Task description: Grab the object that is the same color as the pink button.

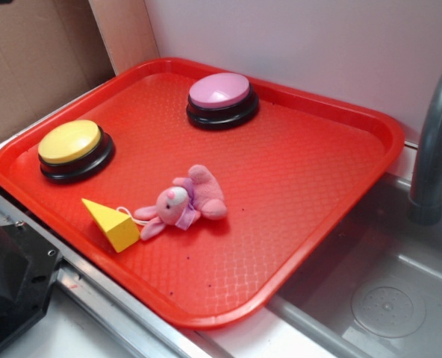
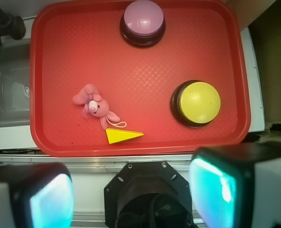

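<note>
Yellow, the wedge block (image 1: 113, 224) sits closest to my exterior camera, at the near edge of the red tray (image 1: 340, 186), with the pink bunny (image 1: 184, 203) just beside it, its white string reaching to the block. Farther back I see the yellow button (image 1: 72, 142) on the left and the pink button (image 1: 219, 91) toward the far rim, both well apart from the bunny. A grey faucet (image 1: 434, 142) and a sink basin (image 1: 378, 298) lie to the right of the tray, set into the bench. My tool does not show in this view at all.

On the wrist camera I look straight down on the whole tray. The tool (image 2: 131, 199) fills the bottom of the picture, its two pads (image 2: 50, 202) wide apart with nothing between them, hanging high above the tray's near rim. From here the bunny lies left of centre and the block's tip points away from it.

I judge the reach has not begun: the match to the pink button is plain, and next I need to bring the tool forward and left over the bunny, then descend, keeping clear of the block.
</note>
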Motion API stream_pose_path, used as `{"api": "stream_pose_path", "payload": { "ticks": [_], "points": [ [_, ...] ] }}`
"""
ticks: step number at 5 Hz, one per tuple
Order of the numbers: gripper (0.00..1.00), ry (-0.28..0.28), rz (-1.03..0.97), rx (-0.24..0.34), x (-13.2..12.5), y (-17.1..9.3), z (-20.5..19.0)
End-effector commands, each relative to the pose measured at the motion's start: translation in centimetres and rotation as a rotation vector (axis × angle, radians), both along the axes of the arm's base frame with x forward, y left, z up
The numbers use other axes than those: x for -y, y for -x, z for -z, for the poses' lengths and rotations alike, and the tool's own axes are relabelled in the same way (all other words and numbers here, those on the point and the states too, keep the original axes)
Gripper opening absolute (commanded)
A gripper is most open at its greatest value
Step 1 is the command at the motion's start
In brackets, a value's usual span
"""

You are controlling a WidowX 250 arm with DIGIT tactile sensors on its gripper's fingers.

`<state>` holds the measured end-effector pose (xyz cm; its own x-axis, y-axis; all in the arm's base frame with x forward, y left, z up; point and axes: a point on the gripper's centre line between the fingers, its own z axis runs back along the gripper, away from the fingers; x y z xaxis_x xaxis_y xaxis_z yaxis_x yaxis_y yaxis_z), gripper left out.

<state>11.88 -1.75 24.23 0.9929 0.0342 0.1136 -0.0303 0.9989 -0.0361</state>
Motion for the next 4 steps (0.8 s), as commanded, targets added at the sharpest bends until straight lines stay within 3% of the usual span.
{"api": "stream_pose_path", "payload": {
  "ticks": [1,3,4],
  "points": [
    [1.00,0.000,0.000,0.000,0.0,0.0,0.0],
    [1.00,-0.099,0.253,0.010,1.9,-3.7,3.7],
    [1.00,-0.089,0.389,0.032,3.5,-5.9,7.1]
  ]
}}
